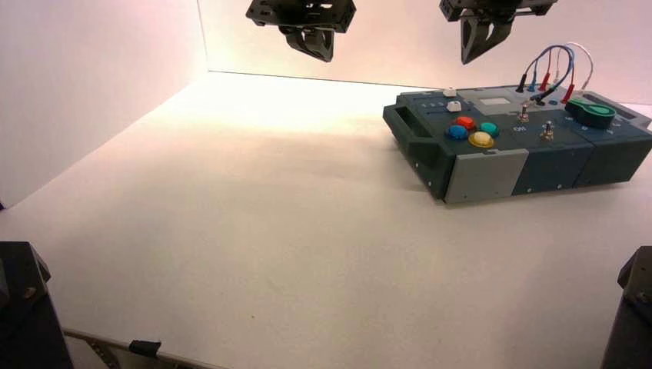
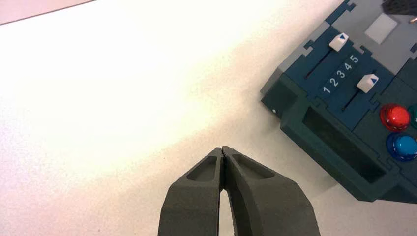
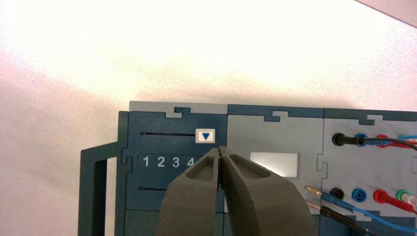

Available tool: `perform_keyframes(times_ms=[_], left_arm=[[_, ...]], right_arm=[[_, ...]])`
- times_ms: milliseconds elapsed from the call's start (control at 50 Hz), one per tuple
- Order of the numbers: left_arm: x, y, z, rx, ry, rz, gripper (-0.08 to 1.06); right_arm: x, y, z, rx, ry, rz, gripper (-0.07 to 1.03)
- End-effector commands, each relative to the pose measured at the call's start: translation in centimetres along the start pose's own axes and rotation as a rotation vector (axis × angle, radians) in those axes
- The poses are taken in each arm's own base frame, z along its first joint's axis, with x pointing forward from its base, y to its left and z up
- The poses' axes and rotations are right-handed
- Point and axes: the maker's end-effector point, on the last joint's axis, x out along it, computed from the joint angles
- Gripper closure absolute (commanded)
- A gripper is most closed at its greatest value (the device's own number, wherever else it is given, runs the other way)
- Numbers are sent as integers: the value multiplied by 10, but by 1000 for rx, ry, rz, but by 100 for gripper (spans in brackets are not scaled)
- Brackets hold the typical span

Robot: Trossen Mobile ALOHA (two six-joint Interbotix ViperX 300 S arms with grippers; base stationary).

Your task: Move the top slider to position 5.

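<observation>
The top slider (image 3: 205, 136) is a small flat white knob with a blue triangle, on the blue box (image 1: 430, 154). It sits at the end of its slot just past the 4, and my fingers hide the 5. It also shows in the left wrist view (image 2: 339, 42), level with the 5, and in the high view (image 1: 450, 92). My right gripper (image 3: 219, 150) is shut and empty. It hangs above the box (image 1: 478, 55), its tips close to the knob and apart from it. My left gripper (image 2: 223, 150) (image 1: 317, 48) is shut and empty, raised over bare table left of the box.
A second white slider (image 2: 368, 82) lies beside the number row. Red (image 1: 464, 121), blue (image 1: 457, 132), yellow (image 1: 481, 139) and teal (image 1: 489, 128) round buttons, a green knob (image 1: 592, 112), toggle switches (image 1: 524, 114) and plugged wires (image 1: 553, 65) fill the box top. Walls stand left and behind.
</observation>
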Motion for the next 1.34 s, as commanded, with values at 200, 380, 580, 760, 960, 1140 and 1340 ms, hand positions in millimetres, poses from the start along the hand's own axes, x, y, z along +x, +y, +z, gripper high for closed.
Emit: perform_keyframes(times_ms=[200, 380, 580, 760, 960, 1140, 1340], left_arm=[[-12, 11, 16, -6, -49, 17, 101], [-18, 16, 21, 13, -61, 24, 101], [-26, 19, 30, 28, -86, 30, 101], [-29, 24, 31, 25, -92, 39, 101], [-26, 26, 32, 36, -98, 44, 101], [-22, 28, 35, 41, -104, 47, 101], [-22, 28, 40, 43, -113, 48, 101]], right_arm=[[-23, -1, 7, -2, -63, -3, 98], [-22, 0, 3, -4, -54, -2, 98], [-22, 0, 6, -5, -69, -2, 98], [-23, 1, 4, -7, -66, -1, 98], [-23, -1, -1, -14, -60, -8, 98], [-28, -3, 0, -35, -72, -22, 98], [-35, -4, 4, -39, -90, -27, 98]])
